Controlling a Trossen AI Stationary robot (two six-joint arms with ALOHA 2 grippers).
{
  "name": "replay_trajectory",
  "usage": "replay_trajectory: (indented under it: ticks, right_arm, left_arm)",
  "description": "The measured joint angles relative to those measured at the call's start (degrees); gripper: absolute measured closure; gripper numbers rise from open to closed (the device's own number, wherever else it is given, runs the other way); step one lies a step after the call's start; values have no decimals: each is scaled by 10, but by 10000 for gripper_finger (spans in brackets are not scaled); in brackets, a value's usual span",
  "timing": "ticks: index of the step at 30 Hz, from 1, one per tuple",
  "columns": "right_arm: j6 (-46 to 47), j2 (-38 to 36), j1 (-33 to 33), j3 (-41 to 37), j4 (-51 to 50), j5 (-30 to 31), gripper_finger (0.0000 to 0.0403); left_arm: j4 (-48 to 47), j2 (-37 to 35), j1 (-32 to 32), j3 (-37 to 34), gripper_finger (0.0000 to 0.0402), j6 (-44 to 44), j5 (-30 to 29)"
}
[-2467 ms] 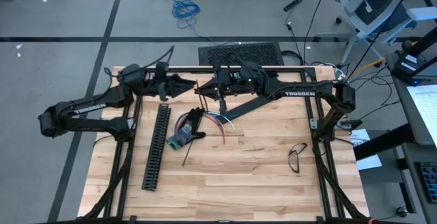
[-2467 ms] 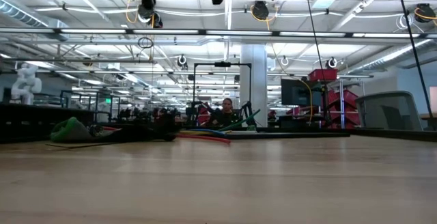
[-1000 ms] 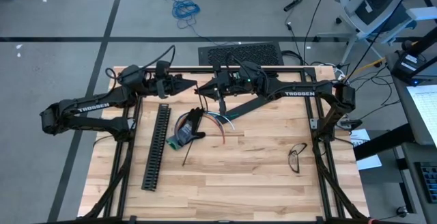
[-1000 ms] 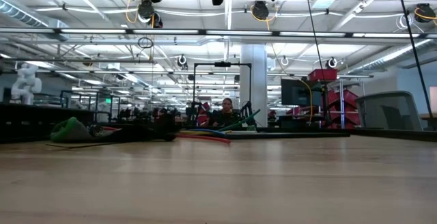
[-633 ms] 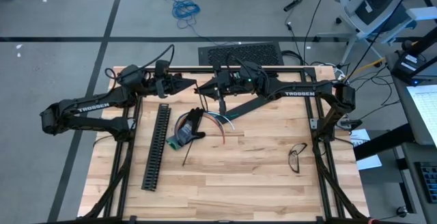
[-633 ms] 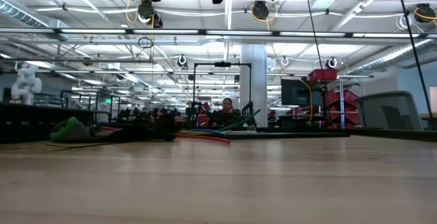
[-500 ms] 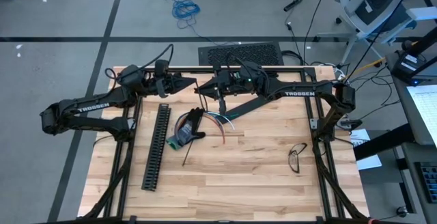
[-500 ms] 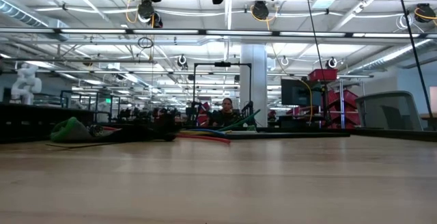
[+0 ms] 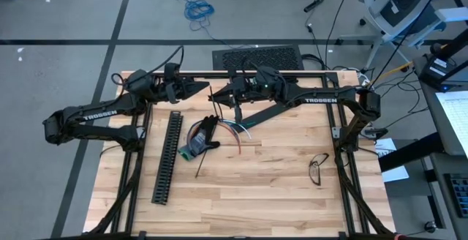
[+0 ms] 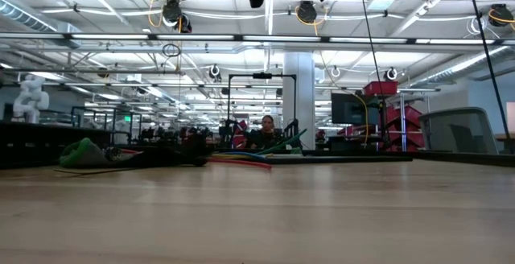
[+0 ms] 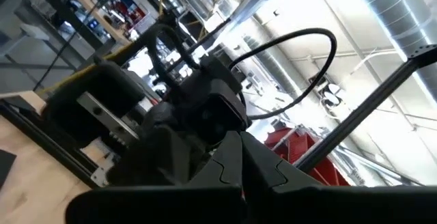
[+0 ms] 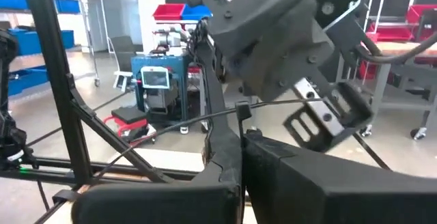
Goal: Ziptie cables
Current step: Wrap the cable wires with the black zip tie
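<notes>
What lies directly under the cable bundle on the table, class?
The cables rest on the bare wooden table, with a green and blue item at their lower end. Whatever lies beneath the dark tangle is covered and cannot be seen.

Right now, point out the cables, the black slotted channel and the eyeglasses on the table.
cables (image 9: pixel 232 129), high view, on the coloured wire ends
black slotted channel (image 9: pixel 167 156), high view, mid-length of the strip
eyeglasses (image 9: pixel 318 168), high view, on the frame

My two arms are matte black, jointed, each lettered TROSSEN in white, with black cables looping off the wrists above wedge-shaped dark fingers
</notes>
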Motion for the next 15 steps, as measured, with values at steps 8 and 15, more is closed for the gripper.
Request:
replay_trajectory:
  ticks: [8,15]
  right_arm:
    - [0,0,9,0,17,-18,403]
    - [-1,0,8,0,38,-29,403]
  left_arm:
    - [2,-1,29,0,333,9,11]
    - [-12,-1,35,0,226,-4,28]
